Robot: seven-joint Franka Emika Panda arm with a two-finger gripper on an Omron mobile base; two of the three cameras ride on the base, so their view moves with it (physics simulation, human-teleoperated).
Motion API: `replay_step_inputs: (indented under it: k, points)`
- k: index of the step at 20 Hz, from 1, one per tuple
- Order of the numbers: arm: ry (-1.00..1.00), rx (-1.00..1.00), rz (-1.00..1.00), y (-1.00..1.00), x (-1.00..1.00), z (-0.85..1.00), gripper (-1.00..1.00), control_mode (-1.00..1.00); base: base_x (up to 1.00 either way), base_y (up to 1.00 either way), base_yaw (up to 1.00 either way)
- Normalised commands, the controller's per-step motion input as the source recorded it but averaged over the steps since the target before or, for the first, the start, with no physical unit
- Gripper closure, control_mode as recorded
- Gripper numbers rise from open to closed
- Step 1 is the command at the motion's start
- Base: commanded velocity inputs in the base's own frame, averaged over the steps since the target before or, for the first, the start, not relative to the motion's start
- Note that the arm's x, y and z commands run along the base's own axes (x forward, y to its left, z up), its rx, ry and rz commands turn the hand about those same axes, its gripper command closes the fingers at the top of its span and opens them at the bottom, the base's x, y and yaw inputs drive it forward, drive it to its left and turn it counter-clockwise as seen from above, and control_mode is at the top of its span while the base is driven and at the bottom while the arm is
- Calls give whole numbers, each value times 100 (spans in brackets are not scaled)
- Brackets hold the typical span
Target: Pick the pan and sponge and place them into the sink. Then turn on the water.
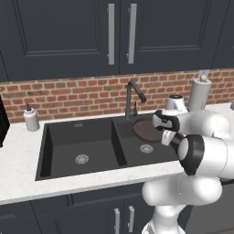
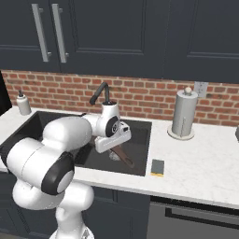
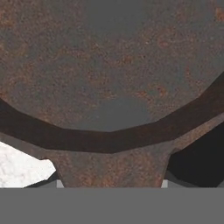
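A white robot arm reaches over a black double-basin sink (image 1: 45, 151) set in a white marble counter (image 2: 205, 172), below dark cabinets (image 1: 68, 36) and a red brick wall (image 1: 82, 96).

The gripper (image 1: 170, 137) sits over the right basin, at the near right edge of the pan (image 1: 145, 128). The pan is a round, rusty brown frying pan, and in the left base view it is seen above the back part of the right basin, just in front of the dark gooseneck faucet (image 1: 132, 98). In the right base view the pan's long dark handle (image 2: 123, 156) slants out from under the gripper toward the front of the basin. In the hand view the pan's mottled inside (image 3: 109, 61) is very close, with its dark rim curving across the middle and the base of the handle running down between the finger tips. The finger tips themselves show as grey pads at the bottom of that view, one on each side of the handle's base, so the handle sits between the jaws.

The sponge (image 2: 158, 167), a small yellow block with a grey top, lies on the counter just right of the sink, near the front edge and well apart from the gripper.

A paper towel roll (image 2: 183, 114) stands upright on the counter further back on the right. A white soap bottle (image 1: 31, 119) stands at the sink's back left corner. Each basin has a silver drain (image 1: 82, 159).
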Motion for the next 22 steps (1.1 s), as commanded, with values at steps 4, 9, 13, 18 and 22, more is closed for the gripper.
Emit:
replay_step_inputs:
  k: [4,9,13,18,22]
  points:
    - [0,1,0,0,32,-21,100,-100,0,0,0]
    - [0,0,1,0,11,-27,100,-100,0,0,0]
    - [0,0,0,0,7,-24,100,-100,0,0,0]
    - [0,0,0,0,3,-18,100,-100,0,0,0]
    - [0,0,0,0,13,-32,100,-100,0,0,0]
